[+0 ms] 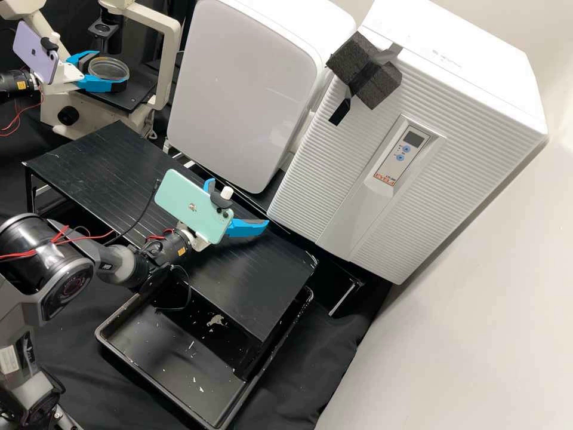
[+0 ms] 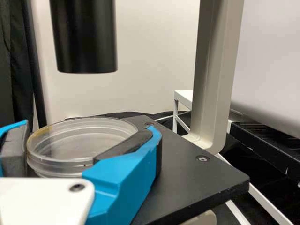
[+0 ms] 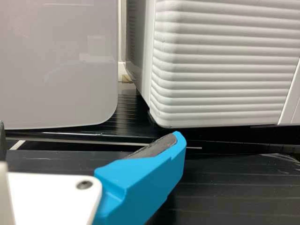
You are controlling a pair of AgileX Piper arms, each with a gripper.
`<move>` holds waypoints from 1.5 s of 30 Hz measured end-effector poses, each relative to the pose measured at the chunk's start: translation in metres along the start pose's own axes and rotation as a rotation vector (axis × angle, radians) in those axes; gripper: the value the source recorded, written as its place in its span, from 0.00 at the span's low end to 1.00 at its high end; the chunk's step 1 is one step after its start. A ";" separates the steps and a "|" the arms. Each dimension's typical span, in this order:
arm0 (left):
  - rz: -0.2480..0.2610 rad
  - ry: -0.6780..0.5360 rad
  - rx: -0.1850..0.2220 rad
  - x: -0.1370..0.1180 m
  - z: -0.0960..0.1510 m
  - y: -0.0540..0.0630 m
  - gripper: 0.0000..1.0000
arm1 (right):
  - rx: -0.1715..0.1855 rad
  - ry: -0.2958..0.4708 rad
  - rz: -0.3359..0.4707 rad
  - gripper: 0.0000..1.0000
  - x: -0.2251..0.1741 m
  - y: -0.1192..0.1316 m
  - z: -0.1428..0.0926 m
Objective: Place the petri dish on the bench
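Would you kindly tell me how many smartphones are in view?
2: a lavender smartphone mounted by the left gripper, beside the microscope, and a mint-green smartphone mounted by the right gripper, above the black bench.

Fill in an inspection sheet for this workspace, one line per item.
Surface: raised black bench, ribbed top, a few pale scuffs along its edges.
Job's things: petri dish at the microscope, over its black stage; not on the bench.
Clutter: pale flakes scattered in the black tray beneath the bench.
Left gripper: closed on the dish, one finger either side.
Right gripper: open above the bench, nothing between its fingers.
Cables: red wires on both arms; black cable looping beneath the right arm.
Surroundings: smooth-fronted white unit beside a ribbed white unit, which has dark foam taped on.
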 end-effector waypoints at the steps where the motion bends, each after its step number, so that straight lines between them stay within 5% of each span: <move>1: 0.000 -0.001 -0.001 0.000 0.000 0.000 0.00 | 0.000 0.000 0.000 1.00 0.000 0.000 0.000; 15: -0.026 -0.049 -0.017 -0.008 0.000 0.002 0.00 | 0.000 0.000 0.000 1.00 0.000 0.000 0.000; 32: -0.044 -0.017 -0.042 -0.043 0.001 0.029 0.00 | 0.000 0.000 0.000 1.00 0.000 0.000 0.000; 45: -0.056 -0.014 -0.084 -0.046 0.001 0.025 0.00 | 0.000 0.000 0.000 1.00 0.000 0.000 0.000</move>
